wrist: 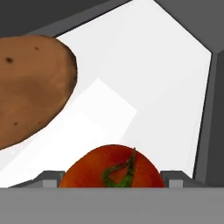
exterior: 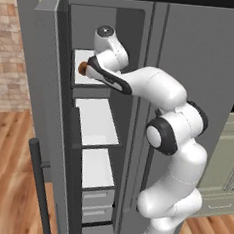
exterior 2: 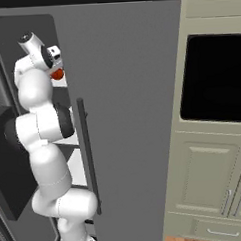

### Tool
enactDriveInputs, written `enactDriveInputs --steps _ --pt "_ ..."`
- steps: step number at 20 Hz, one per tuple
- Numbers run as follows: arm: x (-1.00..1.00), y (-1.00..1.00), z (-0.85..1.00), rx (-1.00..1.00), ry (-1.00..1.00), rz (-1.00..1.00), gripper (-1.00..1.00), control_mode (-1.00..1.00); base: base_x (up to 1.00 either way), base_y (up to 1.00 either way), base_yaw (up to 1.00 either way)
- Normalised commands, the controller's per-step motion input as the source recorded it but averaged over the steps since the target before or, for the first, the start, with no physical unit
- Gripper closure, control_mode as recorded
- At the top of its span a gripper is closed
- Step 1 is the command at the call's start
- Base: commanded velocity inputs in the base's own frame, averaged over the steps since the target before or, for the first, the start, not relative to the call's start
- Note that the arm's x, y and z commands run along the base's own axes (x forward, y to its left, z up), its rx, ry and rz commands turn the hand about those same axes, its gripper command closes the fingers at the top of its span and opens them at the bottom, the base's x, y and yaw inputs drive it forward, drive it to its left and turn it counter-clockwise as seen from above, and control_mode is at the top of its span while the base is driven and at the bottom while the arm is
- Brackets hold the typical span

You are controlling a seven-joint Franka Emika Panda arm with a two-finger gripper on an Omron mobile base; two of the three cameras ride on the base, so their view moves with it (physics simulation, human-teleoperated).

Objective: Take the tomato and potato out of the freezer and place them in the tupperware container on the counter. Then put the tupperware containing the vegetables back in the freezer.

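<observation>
Pincer (wrist: pixel 112 183) is up inside the tall grey freezer (exterior: pixel 160 52) at the top white shelf (wrist: pixel 144 78), jaws spread with one tip on either side of the round red-orange tomato with the green stem (wrist: pixel 112 171). From the hand view I honestly can't tell if the tips are touching it or sitting just clear, so I wouldn't call it a grip.

Going left to right from the pincer's own view: the brown oval potato with dark specks (wrist: pixel 30 87) sits up and to the left of the pincer, resting on the same shelf and apart from the tomato. The tomato is dead centre between the tips. Off to the right is just bare shelf and the grey inner wall of the freezer.

In the left base view the potato peeks out just left of the hand, and in the right base view the tomato shows as a red spot right beside the hand.

Progress-wise, this looks like early on, but not the very start to me. The freezer door (exterior: pixel 39 107) is open, but both veggies are on the shelf. Left to do: lift the tomato out, then the potato, drop both in the tupperware, and put that back in the freezer.
</observation>
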Motion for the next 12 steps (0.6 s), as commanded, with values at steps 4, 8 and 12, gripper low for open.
enactDriveInputs --steps 4,8,12 --pt "-0.65 -0.09 0.0 0.0 -0.01 -0.09 1.0 -1.0 0.0 0.0 0.0" --pt "-0.85 -0.01 0.0 0.01 -0.07 -0.05 1.0 -1.0 0.0 0.0 0.0" --pt "-0.93 0.0 0.0 0.08 -0.07 0.0 1.0 -1.0 0.0 0.0 0.0"
